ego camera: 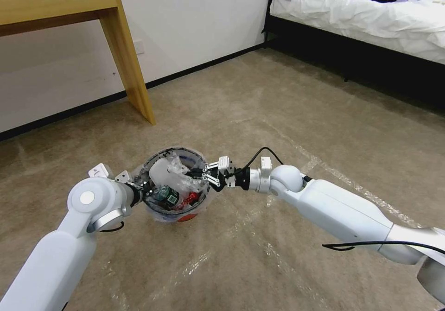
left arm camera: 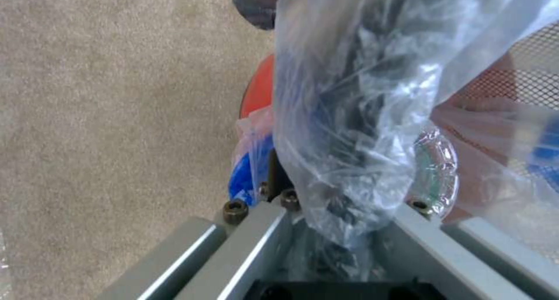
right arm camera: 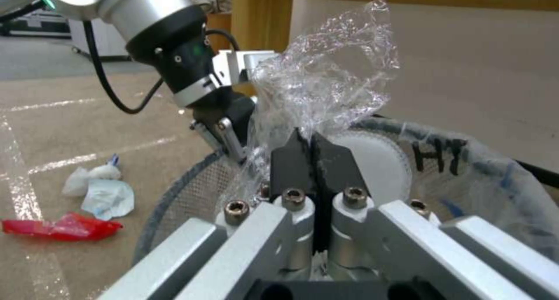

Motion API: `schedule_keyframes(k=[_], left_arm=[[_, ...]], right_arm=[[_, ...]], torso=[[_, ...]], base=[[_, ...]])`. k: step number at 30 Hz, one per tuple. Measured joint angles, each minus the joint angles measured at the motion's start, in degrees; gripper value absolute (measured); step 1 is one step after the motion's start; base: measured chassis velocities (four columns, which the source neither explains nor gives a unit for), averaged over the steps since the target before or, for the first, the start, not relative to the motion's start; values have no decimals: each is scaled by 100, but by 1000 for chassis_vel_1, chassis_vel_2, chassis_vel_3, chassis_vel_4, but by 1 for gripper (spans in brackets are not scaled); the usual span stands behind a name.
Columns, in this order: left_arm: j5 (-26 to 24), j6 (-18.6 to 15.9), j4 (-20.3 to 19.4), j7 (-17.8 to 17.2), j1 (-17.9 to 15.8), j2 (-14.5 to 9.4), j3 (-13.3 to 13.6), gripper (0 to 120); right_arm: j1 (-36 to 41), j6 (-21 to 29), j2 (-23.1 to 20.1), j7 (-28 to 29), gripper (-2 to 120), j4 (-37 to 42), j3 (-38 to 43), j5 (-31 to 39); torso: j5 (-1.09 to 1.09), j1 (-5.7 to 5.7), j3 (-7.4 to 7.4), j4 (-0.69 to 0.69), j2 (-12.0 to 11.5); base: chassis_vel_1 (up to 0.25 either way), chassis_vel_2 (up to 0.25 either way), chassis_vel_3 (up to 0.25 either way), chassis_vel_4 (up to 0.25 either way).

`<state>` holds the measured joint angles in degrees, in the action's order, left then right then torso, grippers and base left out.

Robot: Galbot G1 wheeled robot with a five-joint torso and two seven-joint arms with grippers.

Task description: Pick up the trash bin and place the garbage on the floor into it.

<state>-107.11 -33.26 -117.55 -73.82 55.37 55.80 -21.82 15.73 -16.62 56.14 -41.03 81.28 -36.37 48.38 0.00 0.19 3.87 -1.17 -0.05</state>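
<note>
Your left gripper [ego camera: 141,187] is clamped on the near-left rim of the trash bin [ego camera: 183,217], and in the left wrist view you can see the liner bag [left arm camera: 349,129] bunched between its fingers, with the red wall of the bin just beyond them. The bin sits between your two grippers, above the carpet [ego camera: 287,116], and it already carries litter: a flat white slipper [ego camera: 162,174] leaning against the far-left side, a green-labelled bottle [ego camera: 166,195] just ahead of your left fingers, and something red [ego camera: 189,201] low in the middle. Your right gripper [ego camera: 204,174] reaches in from the opposite side and hangs over the right rim. Its black fingertips [right arm camera: 340,160] are pressed together, pinching a crumpled piece of clear plastic [right arm camera: 326,90] that stands up above them. Straight beyond those tips in the right wrist view lies the white slipper inside the bin, with black lettering [right arm camera: 439,153] on the liner to one side. Past the bin's mesh wall in that same view, more garbage lies on the carpet: crumpled white paper [right arm camera: 102,191] and, near it, a red wrapper [right arm camera: 58,228], both well apart from your right gripper. Shiny tape lines [ego camera: 324,167] cross the carpet under your right arm.
</note>
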Motion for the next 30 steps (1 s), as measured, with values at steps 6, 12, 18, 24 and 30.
schedule_keyframes(k=[6, 12, 18, 24, 30], left_arm=[[55, -16, -47, 0, 62, 30, 74, 0], [38, -16, -144, -8, 85, 9, 76, 0], [38, -16, -333, -18, 232, -40, 42, 0], [34, -16, -318, -21, 236, -41, 9, 0], [-73, -3, -336, -53, 194, -75, -50, 0]], right_arm=[[-114, -1, 99, 0, 0, -90, -81, -2], [-131, -29, 187, 0, 0, -224, -130, -42], [-203, -63, 305, -4, 0, -348, -156, -115], [-227, -70, 345, -13, 0, -385, -172, -140], [-224, -200, 388, -38, 0, -506, -225, -222]], torso=[[-1, 0, 0, 0, 0], [-1, 0, 0, 0, 0], [-1, 0, 0, 0, 0], [-1, 0, 0, 1, 0], [-1, 0, 0, -1, 0]], base=[[0, 0, 0, 0], [0, 0, 0, 0], [0, 0, 0, 0], [0, 0, 0, 0], [0, 0, 0, 0]])
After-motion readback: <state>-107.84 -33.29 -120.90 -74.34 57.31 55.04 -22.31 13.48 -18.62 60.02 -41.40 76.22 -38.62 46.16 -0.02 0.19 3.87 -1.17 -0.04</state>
